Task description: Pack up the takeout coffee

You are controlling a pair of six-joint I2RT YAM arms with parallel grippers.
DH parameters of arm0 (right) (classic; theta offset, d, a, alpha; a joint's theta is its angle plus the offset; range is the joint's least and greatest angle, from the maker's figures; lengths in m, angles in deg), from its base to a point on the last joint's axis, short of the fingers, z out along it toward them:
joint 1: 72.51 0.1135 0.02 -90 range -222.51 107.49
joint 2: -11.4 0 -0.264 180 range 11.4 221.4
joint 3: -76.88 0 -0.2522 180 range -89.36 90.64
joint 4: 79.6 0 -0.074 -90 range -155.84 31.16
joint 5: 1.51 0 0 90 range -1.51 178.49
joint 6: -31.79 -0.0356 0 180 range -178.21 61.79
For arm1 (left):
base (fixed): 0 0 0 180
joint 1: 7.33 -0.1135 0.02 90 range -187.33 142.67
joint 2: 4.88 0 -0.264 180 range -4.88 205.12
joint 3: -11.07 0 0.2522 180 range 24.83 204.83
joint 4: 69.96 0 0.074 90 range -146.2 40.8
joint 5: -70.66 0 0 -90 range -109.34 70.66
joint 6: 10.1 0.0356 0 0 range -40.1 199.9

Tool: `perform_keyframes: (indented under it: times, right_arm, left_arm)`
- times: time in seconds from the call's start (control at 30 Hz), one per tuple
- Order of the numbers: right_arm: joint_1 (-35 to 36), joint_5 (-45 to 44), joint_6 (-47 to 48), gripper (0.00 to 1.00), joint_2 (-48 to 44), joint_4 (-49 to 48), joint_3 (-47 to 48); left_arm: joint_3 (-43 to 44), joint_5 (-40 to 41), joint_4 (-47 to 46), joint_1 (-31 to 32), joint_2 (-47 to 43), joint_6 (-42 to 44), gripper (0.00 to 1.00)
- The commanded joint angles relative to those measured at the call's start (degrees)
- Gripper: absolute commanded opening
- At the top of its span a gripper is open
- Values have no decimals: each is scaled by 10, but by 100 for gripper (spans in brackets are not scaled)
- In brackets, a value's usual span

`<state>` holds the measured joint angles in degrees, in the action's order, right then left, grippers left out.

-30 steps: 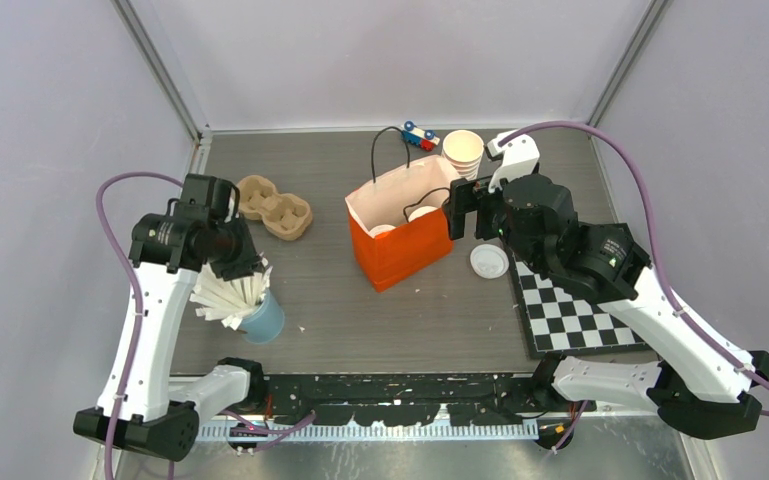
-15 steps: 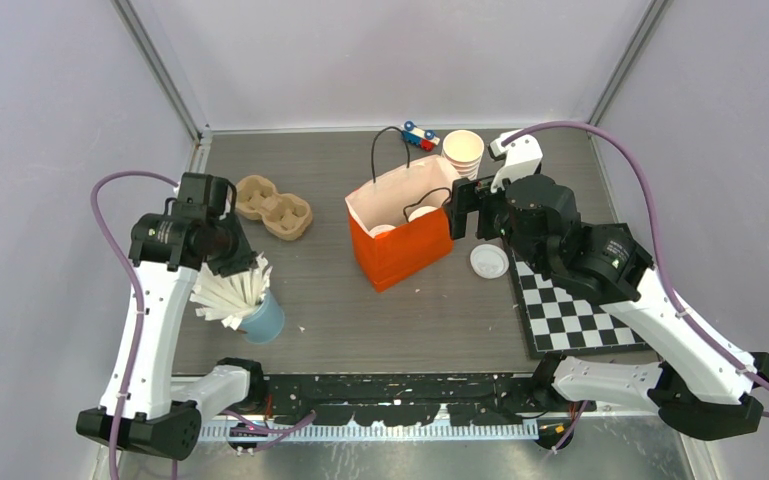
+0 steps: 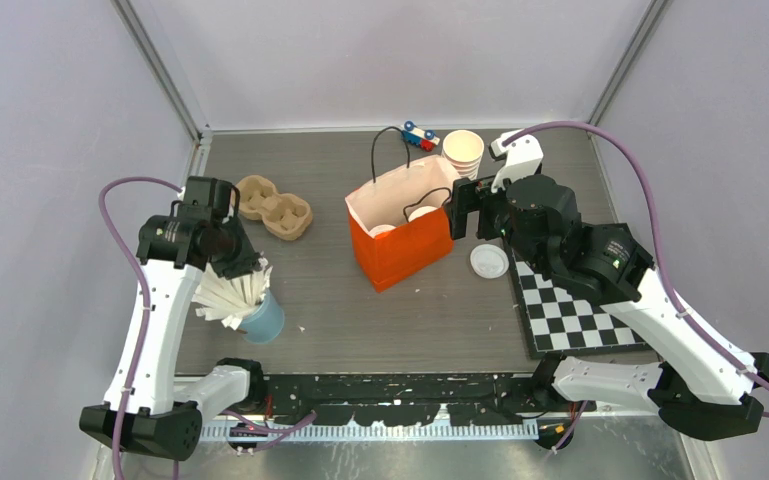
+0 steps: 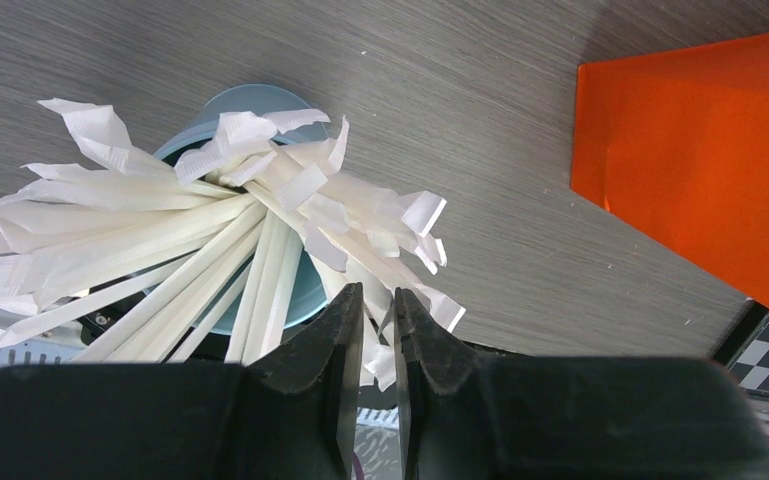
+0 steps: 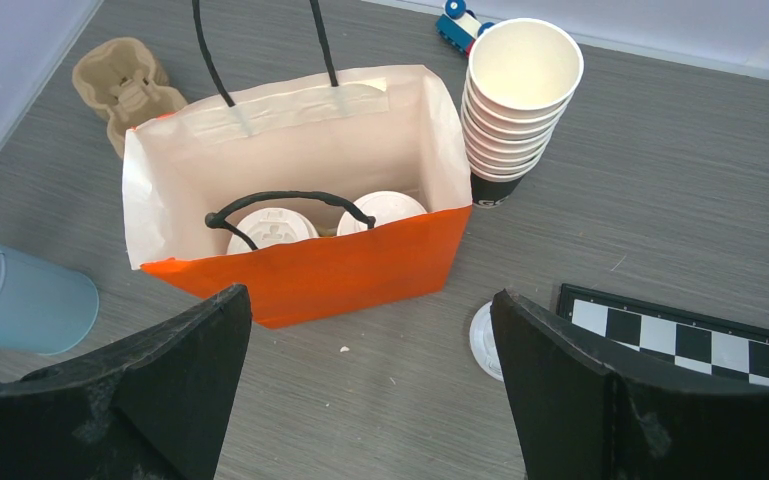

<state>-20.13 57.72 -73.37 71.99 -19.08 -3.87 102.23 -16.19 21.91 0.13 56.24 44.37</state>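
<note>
Two takeout coffee cups with white lids [image 5: 272, 228] [image 5: 381, 208] stand inside the orange bag [image 5: 340, 270], which is open and upright mid-table [image 3: 400, 245]; both lids show from above [image 3: 382, 230] [image 3: 422, 213]. My right gripper [image 5: 368, 293] is open wide and empty, hovering just right of the bag [image 3: 457, 210]. My left gripper [image 4: 378, 292] is at the blue cup [image 4: 260, 100] of white paper sticks [image 4: 160, 230]. Its jaws are almost together, with a stick end in the narrow gap.
A tall stack of nested lidless cups [image 5: 522, 90] stands behind the bag's right end. A loose white lid [image 5: 485, 340] lies beside a checkerboard [image 5: 700, 330]. A cardboard cup carrier [image 3: 275, 207] lies at the left, and a toy car [image 3: 420, 135] at the back.
My left arm has shifted slightly at the stick cup. The right arm, bag and cups have not moved.
</note>
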Motion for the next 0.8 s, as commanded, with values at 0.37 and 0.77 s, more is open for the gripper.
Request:
perform_keyframes:
  times: [0.37, 0.77]
  right_arm:
    - [-2, -3, 15, 93, -5, -26, 17]
    - [-2, -35, 25, 93, 2, -40, 46]
  left_arm:
    - [158, 12, 76, -8, 3, 59, 0]
    - [491, -70, 98, -8, 77, 60, 0]
